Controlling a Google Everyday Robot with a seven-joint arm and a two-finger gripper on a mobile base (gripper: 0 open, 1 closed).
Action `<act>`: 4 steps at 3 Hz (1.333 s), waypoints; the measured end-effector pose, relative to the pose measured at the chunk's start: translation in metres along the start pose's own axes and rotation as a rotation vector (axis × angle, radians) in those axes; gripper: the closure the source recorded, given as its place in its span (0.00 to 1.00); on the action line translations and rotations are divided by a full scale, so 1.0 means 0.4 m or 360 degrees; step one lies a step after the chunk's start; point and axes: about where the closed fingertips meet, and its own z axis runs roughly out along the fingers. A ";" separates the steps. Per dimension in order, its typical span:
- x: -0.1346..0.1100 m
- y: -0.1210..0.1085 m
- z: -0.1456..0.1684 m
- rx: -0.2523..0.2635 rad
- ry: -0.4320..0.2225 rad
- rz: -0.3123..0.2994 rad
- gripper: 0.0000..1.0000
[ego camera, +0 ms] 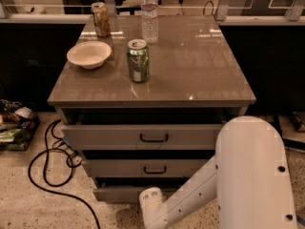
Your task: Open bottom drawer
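Bottom drawer seen low in frame, flat grey front turned toward camera, long axis left-right, gripper hidden at bottom centre past smooth white arm, its state cannot be told

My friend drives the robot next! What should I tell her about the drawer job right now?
Tool: out of sight, somewhere past the end of the arm, which reaches low in front of the drawers.
Bottom drawer: part of its front shows, its handle is hidden behind the arm, and no inside is visible.
Done: the arm is down at drawer level.
Left: grip the handle and pull the drawer out.
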 end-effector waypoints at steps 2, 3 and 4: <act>-0.007 -0.003 0.018 0.0030 -0.0076 0.0013 0.00; -0.007 0.030 0.063 0.0041 -0.0308 0.0091 0.00; 0.018 0.024 0.111 0.0097 -0.0570 0.0153 0.00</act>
